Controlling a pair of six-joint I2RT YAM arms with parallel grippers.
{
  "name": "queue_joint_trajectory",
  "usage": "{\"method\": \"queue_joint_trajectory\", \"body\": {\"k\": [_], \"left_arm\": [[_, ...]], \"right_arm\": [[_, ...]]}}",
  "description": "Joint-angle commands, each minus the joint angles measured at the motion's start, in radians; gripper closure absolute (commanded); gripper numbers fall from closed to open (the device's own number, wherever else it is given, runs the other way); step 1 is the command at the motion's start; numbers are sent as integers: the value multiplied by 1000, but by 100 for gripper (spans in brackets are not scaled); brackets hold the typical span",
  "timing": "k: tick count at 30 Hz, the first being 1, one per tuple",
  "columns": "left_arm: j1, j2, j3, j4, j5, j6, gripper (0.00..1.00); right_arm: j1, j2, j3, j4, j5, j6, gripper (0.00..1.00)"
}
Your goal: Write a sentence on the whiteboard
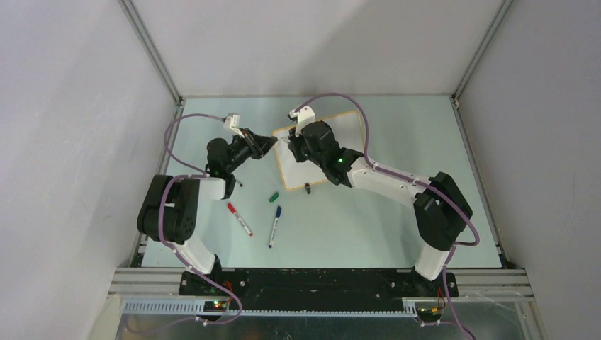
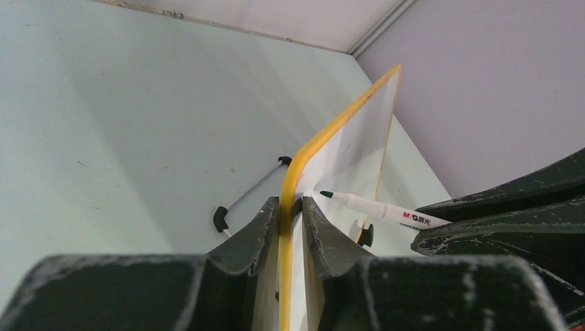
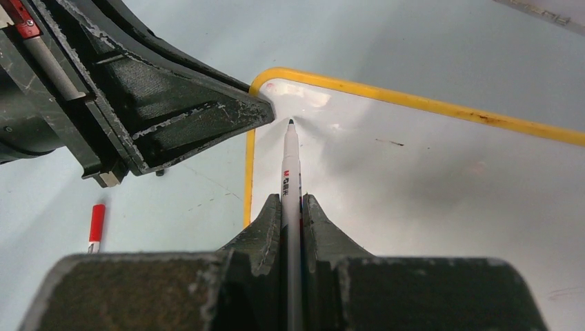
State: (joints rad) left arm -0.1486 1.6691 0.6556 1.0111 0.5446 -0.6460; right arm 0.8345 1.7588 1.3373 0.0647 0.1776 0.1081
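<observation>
Your left gripper (image 2: 291, 207) is clenched on the whiteboard (image 2: 352, 148); the jaws pinch its yellow-orange frame at a rounded corner, and the left wrist view sees the board edge-on.

Your right gripper (image 3: 291, 203) is grasping a green marker (image 3: 288, 162) by its white barrel, jaws tight on both sides; the tip points up-frame and sits just inside the board's upper-left corner in the right wrist view, close beside the left jaw; you can't tell from any view whether the tip touches the surface.

In the top view the board sits upper centre on the pale green table (image 1: 397, 227); the right wrist covers its left part, and the left jaws meet it at the left edge; a black clip foot (image 1: 307, 188) shows at its lower edge.

Lower left of the board you have a green cap (image 1: 273, 197), a red marker (image 1: 239, 219) and a blue marker (image 1: 274, 225), all apart from each other.
</observation>
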Motion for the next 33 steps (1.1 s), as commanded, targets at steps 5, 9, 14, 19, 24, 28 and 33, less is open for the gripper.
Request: {"method": "queue_joint_trajectory", "body": {"k": [5, 9, 14, 19, 24, 28, 33], "left_arm": [[-5, -43, -8, 44, -6, 28, 79], [-7, -43, -8, 45, -6, 28, 79], [-7, -42, -8, 47, -6, 27, 79], [-7, -43, -8, 49, -6, 28, 79], [-6, -41, -8, 48, -7, 28, 79], [-6, -43, -8, 48, -6, 28, 79], [-7, -42, -8, 46, -7, 29, 79]], "right_arm": [[9, 10, 46, 39, 28, -20, 100], [9, 20, 60, 25, 31, -19, 100], [9, 38, 82, 5, 35, -19, 100], [9, 44, 89, -2, 42, -20, 100], [9, 46, 89, -8, 53, -27, 100], [9, 47, 89, -12, 65, -33, 100], [9, 43, 90, -17, 85, -35, 100]]}}
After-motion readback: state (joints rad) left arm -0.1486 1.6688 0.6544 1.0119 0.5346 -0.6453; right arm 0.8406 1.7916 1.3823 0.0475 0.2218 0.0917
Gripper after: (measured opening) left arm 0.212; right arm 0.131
